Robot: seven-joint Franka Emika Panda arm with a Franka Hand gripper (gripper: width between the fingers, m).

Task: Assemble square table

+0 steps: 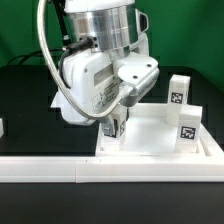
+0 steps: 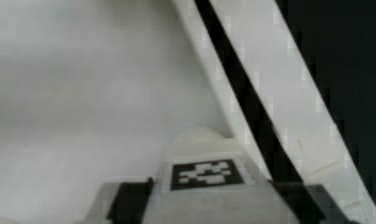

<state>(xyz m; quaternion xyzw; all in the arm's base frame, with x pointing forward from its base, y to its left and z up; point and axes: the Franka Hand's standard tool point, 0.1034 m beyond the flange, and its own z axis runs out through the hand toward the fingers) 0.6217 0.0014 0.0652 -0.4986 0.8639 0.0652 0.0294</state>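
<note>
One square top (image 1: 160, 140), lying flat on the black table (image 1: 25, 100) against the white border rail (image 1: 50, 168). Three tagged legs seen: two (image 1: 178, 92) (image 1: 187, 122) standing upright at the top's two corners on the exterior view's right, one (image 2: 211, 165) clamped between the partly closed jaws of the gripper (image 1: 116, 128), low over the top's near corner.

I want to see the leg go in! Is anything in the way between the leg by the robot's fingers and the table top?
Nothing visible is in the way. The leg sits between the gripper fingers, right down at the square table top. The two other legs stand off on the exterior view's right.
</note>
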